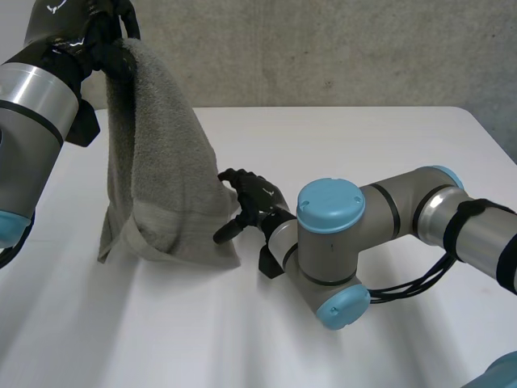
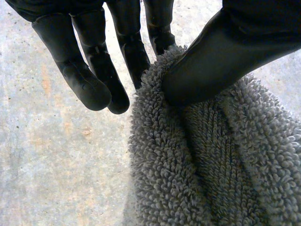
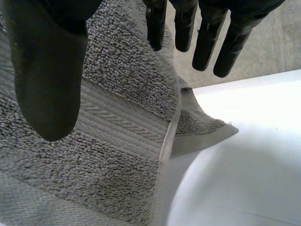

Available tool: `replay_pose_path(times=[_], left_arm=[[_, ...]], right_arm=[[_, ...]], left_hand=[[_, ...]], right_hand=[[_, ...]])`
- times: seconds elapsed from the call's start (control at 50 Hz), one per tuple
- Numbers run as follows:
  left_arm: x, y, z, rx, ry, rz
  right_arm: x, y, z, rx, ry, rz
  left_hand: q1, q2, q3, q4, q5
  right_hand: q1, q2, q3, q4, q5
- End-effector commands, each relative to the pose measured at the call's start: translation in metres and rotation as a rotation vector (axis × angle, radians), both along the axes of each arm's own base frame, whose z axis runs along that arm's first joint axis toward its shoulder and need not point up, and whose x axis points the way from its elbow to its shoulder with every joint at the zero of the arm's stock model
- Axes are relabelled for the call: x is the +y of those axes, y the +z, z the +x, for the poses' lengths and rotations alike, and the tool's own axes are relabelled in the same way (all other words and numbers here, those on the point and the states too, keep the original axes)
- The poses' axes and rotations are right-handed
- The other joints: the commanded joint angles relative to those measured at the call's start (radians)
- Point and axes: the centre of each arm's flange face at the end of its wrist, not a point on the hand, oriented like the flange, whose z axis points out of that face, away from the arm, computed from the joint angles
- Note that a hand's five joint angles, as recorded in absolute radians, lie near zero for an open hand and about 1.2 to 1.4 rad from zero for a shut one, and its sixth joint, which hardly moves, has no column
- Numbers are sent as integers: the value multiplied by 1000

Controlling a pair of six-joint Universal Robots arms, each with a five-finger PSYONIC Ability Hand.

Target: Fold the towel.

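Observation:
A grey terry towel (image 1: pixel 157 182) hangs from my left hand (image 1: pixel 109 44), raised high at the table's far left. Its lower end with a woven band hangs loose over the white table (image 1: pixel 363 137). In the left wrist view the left hand (image 2: pixel 225 52) has its thumb pressing the towel's (image 2: pixel 211 165) top edge against the fingers (image 2: pixel 84 80). My right hand (image 1: pixel 254 202) hovers low beside the towel's right edge, fingers straight and spread. In the right wrist view the right hand (image 3: pixel 47 80) has its thumb in front of the towel's (image 3: pixel 117 141) banded part, with the hem running between thumb and fingers.
A grey concrete wall (image 1: pixel 339 56) stands behind the table. My right arm's wrist (image 1: pixel 331 250) lies low over the table's middle. Bare table surface (image 3: pixel 244 155) stretches to the right of the towel.

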Motion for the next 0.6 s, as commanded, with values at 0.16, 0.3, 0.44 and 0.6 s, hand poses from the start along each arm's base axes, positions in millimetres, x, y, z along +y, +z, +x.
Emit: replay_pose_path(times=[0.16,0.3,0.44,0.6], left_arm=[[2,0,-1,-2,-11,-1],[2,-1,-1,-4,-11,3],[2,-2,-1,-4,-12,4],[1,-4,-2,-8,-12,10]], right_arm=[[1,-14,19,-10,24,-15],[9,-15,28,-19,45,-21],[15,-13,35,-26,61,-31],[2,0,26,23,41,-91]], left_hand=[[-70,-140,-212,-183,-385],[-70,-140,-212,-183,-385],[-70,-140,-212,-183,-385],[-70,-140,-212,-183,-385]], right_hand=[[268,278,274,275,262],[354,363,359,360,347],[775,784,780,781,768],[1084,1093,1089,1090,1077]])
